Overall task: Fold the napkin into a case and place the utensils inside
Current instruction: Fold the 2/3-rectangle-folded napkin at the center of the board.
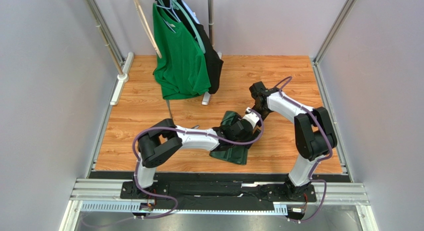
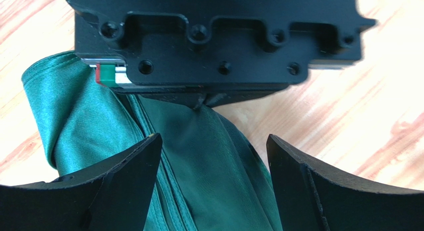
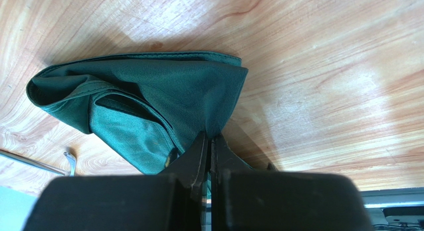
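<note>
The dark green napkin (image 1: pixel 230 150) lies bunched in folds on the wooden table, partly under both arms. My right gripper (image 3: pixel 211 137) is shut on a fold of the napkin (image 3: pixel 149 91) and holds that edge pinched. My left gripper (image 2: pixel 213 141) is open, its two black fingers wide apart over the napkin (image 2: pixel 199 166), with cloth below the gap and nothing gripped. In the left wrist view the right gripper's black body (image 2: pixel 214 42) sits just beyond, its tip on the cloth. A slim silver metal piece (image 3: pixel 37 164) lies left of the napkin; I cannot tell if it is one of the utensils.
A bright green T-shirt (image 1: pixel 179 57) and a black garment (image 1: pixel 213 61) hang on a rack at the back of the table (image 1: pixel 278 76). The metal rail (image 1: pixel 219 191) with the arm bases runs along the near edge. Grey walls close in both sides.
</note>
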Controlling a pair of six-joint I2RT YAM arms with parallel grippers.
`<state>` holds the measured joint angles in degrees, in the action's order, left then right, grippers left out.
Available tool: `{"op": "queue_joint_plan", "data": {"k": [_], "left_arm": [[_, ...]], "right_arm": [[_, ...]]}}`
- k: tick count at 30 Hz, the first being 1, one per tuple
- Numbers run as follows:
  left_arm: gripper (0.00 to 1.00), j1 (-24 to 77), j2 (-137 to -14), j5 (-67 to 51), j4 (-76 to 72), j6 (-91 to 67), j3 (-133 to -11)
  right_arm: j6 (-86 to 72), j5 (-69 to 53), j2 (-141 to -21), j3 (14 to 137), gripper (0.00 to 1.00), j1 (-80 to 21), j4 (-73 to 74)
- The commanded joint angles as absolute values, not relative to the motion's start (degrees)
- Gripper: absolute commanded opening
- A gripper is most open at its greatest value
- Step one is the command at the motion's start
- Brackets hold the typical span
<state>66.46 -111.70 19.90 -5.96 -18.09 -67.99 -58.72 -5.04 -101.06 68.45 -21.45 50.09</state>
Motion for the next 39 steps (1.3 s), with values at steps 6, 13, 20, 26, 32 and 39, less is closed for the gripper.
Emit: {"op": "queue_joint_plan", "data": {"k": [6,13,20,26,32,39], "left_arm": [[0.73,66.9,-114.4,24.4,-6.3,-17.8,-71.4],[0.36,66.8,-113.4,25.3,-4.7,-18.7,-71.5],[0.05,66.3,-112.5,21.6,-3.0,-20.1,-71.9],[0.00,64.2,-112.7,17.2,-0.3,-23.6,-73.1],[0.00,63.6,-111.9,14.1,1.8,-25.8,-73.7],[0.00,63.3,-111.1,11.5,2.5,-28.0,-73.6]], "right_arm": [[-61.7,-4.7,-97.6,67.7,0.00,-21.8,50.4],[-61.0,-5.6,-96.4,65.7,0.04,-21.2,47.1],[-52.9,-12.9,-92.2,59.1,0.30,-15.0,36.9],[-45.5,-22.8,-81.7,46.0,0.67,-8.9,24.5],[-49.4,-28.4,-75.2,33.9,0.81,-6.9,6.3],[-55.7,-28.0,-76.3,24.6,0.81,-7.0,-11.8]]}}
